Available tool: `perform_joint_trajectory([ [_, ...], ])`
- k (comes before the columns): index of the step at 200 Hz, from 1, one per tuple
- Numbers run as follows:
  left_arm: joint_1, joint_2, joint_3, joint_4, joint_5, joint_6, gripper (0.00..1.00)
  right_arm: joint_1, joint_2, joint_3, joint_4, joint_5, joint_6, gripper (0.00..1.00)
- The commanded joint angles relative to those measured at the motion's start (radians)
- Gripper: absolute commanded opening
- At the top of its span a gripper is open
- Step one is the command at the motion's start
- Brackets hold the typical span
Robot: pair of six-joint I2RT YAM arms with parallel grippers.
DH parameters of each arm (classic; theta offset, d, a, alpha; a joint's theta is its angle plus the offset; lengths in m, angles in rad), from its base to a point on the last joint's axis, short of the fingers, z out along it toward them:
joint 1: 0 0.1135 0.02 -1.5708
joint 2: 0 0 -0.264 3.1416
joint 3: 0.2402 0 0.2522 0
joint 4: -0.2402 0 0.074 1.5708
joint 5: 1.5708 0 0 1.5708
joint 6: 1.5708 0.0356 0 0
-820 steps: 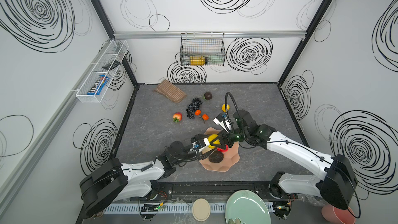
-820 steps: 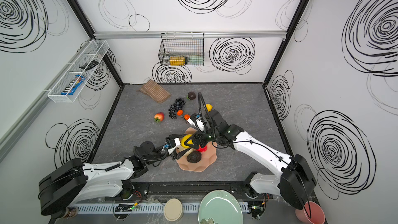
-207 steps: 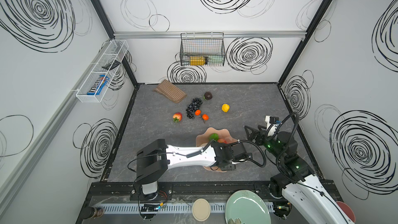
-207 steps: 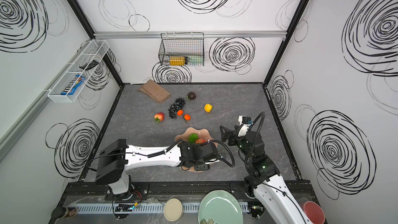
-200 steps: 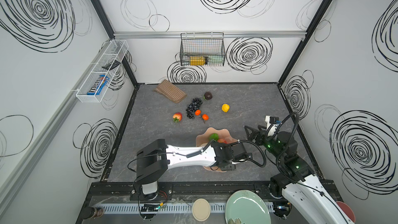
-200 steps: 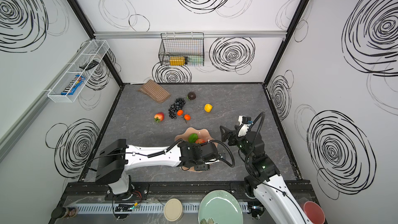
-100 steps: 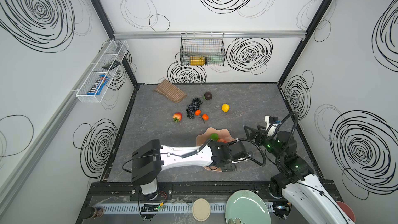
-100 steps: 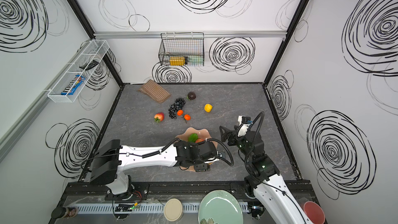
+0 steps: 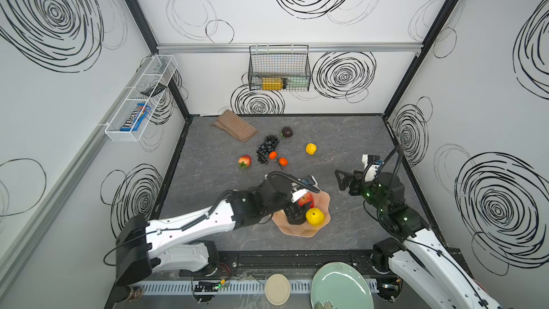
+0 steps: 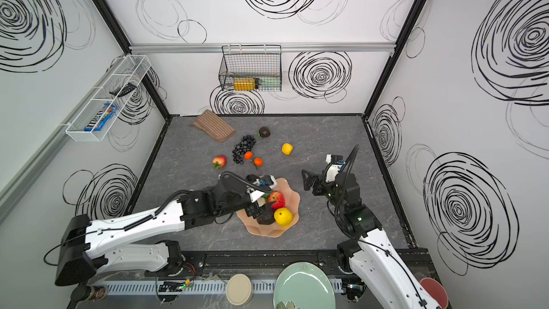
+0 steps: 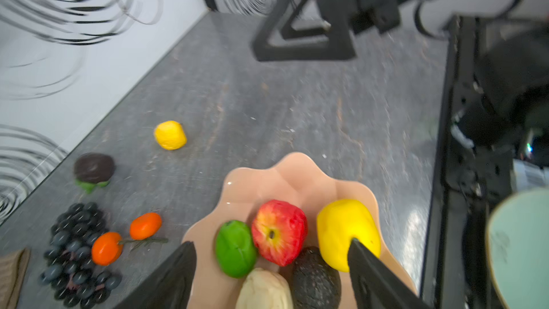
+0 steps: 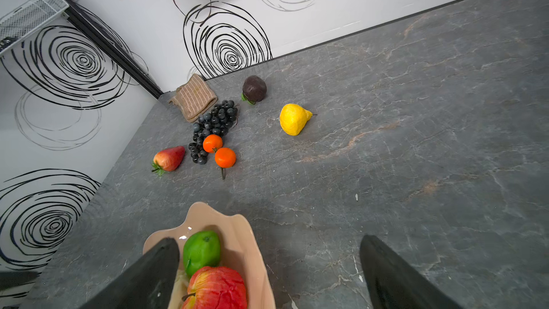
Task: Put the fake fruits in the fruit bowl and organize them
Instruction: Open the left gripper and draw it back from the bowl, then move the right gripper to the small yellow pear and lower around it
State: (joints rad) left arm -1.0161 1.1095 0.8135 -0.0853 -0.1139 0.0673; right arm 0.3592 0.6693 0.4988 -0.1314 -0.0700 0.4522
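My left end effector [image 11: 271,242] hangs over the fruit bowl [image 11: 297,167], jaws spread wide and gripping nothing. Under it, inside the bowl, 5 fruits lie packed close: a lime [image 11: 234,248], a red apple [image 11: 279,230], a lemon [image 11: 341,230], an avocado [image 11: 315,277] and a beige fruit [image 11: 264,289]. In the left wrist view 1 fingertip [image 11: 365,263] overlaps the lemon; I cannot tell whether it touches. My right end effector [image 12: 269,239] is open too and empty, hovering over the surface [image 12: 416,144] just beside the bowl's rim.

6 pieces lie on the surface beyond the bowl, well apart from both end effectors: the grape bunch [image 12: 214,126], 2 tangerines [image 12: 225,157] just beside it, a strawberry [image 12: 169,159], a pear [image 12: 292,118] and a dark round fruit [image 12: 254,89] with green leaves.

I judge them all light, stiff and hollow, with glossy skin that will slip and round shapes that will roll if nudged. I would take the pear across its wide belly, not its neck, and each tangerine square across the middle. The grapes look lumpy, so I would close on the thickest part of the bunch. The bowl looks thin and light; a push on its rim could slide it.
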Motion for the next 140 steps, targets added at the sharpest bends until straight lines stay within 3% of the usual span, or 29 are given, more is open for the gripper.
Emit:
perform_joint_trajectory([
  [1,0.113,-0.115,-0.115,0.18,-0.079,-0.266,0.84,-0.017,0.093,0.071,0.047,-0.023,-0.006,0.99],
  [68,0.476,-0.436,-0.467,0.243,-0.132,-0.559,0.83,-0.046,0.429,0.204,0.141,-0.059,0.034,0.99],
  [140,0.506,-0.596,-0.717,0.407,0.013,-0.508,0.84,-0.048,0.808,0.381,0.203,-0.168,0.126,0.96],
])
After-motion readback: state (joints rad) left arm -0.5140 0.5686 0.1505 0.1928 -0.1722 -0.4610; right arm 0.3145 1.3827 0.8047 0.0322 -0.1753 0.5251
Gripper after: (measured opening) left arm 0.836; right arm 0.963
